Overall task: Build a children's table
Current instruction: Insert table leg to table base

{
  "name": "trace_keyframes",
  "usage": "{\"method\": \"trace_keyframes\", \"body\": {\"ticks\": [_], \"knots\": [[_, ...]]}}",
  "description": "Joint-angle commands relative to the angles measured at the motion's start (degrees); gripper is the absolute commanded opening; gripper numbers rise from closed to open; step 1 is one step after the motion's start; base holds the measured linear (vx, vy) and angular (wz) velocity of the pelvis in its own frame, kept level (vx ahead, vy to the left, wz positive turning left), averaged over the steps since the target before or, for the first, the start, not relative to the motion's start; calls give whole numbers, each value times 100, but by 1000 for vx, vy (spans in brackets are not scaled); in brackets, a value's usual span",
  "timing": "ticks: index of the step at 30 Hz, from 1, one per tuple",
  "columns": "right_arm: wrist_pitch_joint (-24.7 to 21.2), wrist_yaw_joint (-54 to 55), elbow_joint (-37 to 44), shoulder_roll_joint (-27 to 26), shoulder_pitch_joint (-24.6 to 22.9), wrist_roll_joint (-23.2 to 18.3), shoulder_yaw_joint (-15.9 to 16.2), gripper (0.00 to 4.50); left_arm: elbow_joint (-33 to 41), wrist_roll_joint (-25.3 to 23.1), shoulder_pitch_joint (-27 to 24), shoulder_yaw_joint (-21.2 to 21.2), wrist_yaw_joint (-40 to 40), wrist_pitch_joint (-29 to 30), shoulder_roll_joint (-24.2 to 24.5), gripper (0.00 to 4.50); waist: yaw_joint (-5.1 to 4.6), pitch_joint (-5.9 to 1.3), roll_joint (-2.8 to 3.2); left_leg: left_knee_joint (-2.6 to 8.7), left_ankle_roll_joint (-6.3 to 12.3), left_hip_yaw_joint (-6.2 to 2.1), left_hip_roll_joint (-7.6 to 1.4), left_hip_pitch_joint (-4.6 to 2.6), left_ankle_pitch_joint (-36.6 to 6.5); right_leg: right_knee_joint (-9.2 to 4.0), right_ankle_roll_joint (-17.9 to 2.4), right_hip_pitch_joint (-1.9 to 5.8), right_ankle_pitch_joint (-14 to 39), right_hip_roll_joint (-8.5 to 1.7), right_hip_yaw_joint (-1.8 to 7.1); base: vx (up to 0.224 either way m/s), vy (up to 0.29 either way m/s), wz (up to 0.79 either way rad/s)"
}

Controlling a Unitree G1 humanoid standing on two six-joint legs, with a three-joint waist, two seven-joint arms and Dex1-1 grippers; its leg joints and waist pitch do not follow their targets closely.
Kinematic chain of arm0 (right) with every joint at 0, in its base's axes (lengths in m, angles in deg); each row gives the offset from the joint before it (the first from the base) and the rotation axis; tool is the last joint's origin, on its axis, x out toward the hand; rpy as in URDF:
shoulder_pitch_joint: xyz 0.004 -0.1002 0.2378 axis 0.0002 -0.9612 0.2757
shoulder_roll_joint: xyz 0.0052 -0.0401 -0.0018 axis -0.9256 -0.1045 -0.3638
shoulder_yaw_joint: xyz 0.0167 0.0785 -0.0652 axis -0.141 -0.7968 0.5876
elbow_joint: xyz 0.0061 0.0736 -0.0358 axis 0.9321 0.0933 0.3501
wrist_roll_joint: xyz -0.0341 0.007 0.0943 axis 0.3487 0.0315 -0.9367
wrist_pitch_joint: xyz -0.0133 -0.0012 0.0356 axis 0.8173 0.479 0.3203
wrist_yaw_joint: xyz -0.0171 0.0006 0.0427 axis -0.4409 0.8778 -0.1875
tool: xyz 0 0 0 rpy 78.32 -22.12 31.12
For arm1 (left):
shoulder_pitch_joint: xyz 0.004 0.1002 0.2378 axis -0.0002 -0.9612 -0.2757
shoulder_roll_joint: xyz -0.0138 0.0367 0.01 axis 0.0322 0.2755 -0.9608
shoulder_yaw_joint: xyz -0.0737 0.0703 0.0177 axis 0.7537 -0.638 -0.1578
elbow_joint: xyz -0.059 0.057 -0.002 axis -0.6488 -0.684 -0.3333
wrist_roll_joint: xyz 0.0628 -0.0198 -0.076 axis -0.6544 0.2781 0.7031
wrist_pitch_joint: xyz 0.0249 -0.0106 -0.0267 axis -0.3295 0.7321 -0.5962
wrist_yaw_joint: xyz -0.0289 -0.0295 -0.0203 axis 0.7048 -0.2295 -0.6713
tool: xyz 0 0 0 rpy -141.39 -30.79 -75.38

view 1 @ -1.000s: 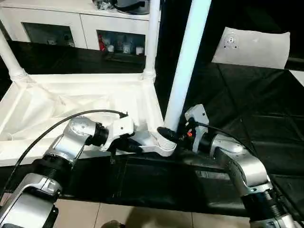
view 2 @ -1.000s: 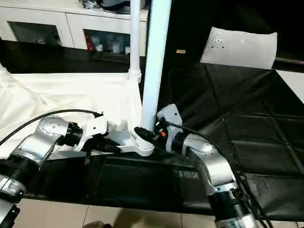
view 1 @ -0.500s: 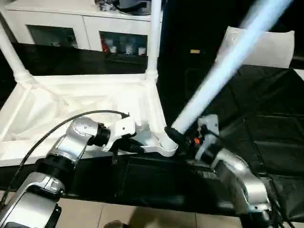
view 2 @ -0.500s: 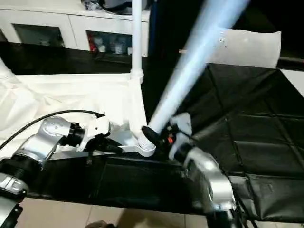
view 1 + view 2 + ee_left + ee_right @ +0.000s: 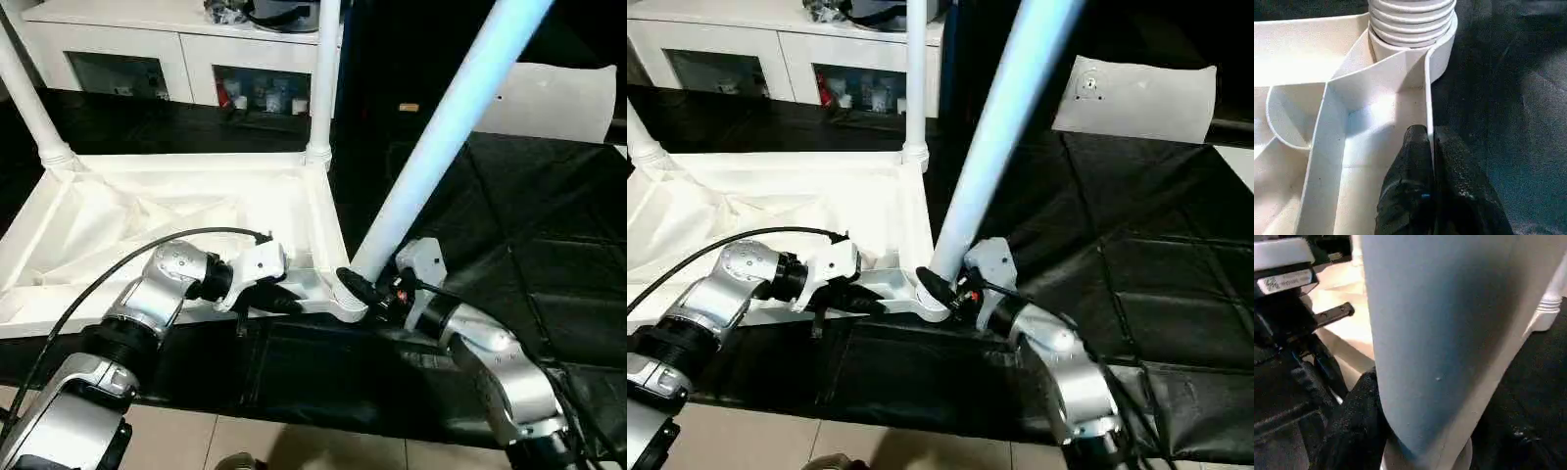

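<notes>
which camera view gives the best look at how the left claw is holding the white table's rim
The left wrist view: the left claw pinches the thin wall of the white plastic ribbed tabletop, one finger each side. The eye views show it sideways and small; the right wrist view shows just its housing.

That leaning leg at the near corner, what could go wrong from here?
The leg leans well off upright while its base sits at the corner socket, so it may bind or pop out rather than seat. The right gripper holds it only at the very bottom, so the long top could swing. The left gripper pinches just a thin rim of the table top, which might slip or shift.
</notes>
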State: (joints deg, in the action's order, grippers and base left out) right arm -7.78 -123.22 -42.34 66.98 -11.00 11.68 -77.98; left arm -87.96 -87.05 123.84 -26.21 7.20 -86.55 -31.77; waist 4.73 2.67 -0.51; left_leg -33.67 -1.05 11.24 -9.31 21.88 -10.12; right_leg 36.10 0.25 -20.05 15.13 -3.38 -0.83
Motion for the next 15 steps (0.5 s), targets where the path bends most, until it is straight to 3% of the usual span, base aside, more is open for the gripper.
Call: {"method": "trace_keyframes", "body": {"ticks": [1,3,5,6,8,10,11,13,15], "knots": [[-253,-157,-483,185,-65,276,187,190,48,-191,26,-86,-23,-43,113,0,-48,-227,11,524,-345,-242,-479,-209,-1927,-556,-1054,-58,1308,-570,272,0,0,0],[-172,-468,-732,236,110,318,362,190,28,-236,57,-152,-115,-148,146,0,-62,-225,9,526,-346,-243,-474,-204,-1926,-545,-1076,-62,1172,-564,270,0,0,0],[-126,-686,-909,239,252,308,450,190,2,-275,99,-211,-172,-210,154,0,-92,-177,-37,544,-341,-239,-471,-191,-2016,-552,-1079,-85,1146,-551,268,0,0,0],[-120,-728,-938,244,277,302,468,190,6,-280,103,-223,-182,-215,155,0,-108,-183,-32,546,-352,-247,-467,-195,-2076,-551,-1086,-76,1219,-554,267,0,0,0],[-110,-1116,-1050,299,400,252,627,190,-59,-315,188,-263,-209,-247,129,0,-145,-127,-73,554,-350,-250,-470,-204,-2266,-595,-1059,-112,1572,-568,280,0,0,0],[-110,-1369,-1084,337,449,217,729,190,-105,-338,247,-286,-227,-275,116,0,-154,-132,-65,553,-358,-261,-478,-217,-2303,-598,-1056,-119,1690,-575,284,0,0,0],[-107,-1483,-1080,364,460,208,783,190,-129,-350,274,-299,-237,-292,116,0,-160,-103,-97,563,-346,-260,-482,-211,-2318,-612,-1038,-132,1724,-567,285,0,0,0],[-103,-1638,-1058,407,467,196,861,190,-165,-371,309,-317,-247,-317,123,0,-148,-100,-91,567,-341,-257,-489,-225,-2310,-612,-1041,-136,1690,-570,292,0,0,0],[-113,-1833,-978,448,437,153,948,190,-297,-438,388,-333,-204,-362,139,0,-147,-84,-124,573,-307,-245,-487,-225,-2246,-615,-1050,-138,1567,-557,294,0,0,0]]}}
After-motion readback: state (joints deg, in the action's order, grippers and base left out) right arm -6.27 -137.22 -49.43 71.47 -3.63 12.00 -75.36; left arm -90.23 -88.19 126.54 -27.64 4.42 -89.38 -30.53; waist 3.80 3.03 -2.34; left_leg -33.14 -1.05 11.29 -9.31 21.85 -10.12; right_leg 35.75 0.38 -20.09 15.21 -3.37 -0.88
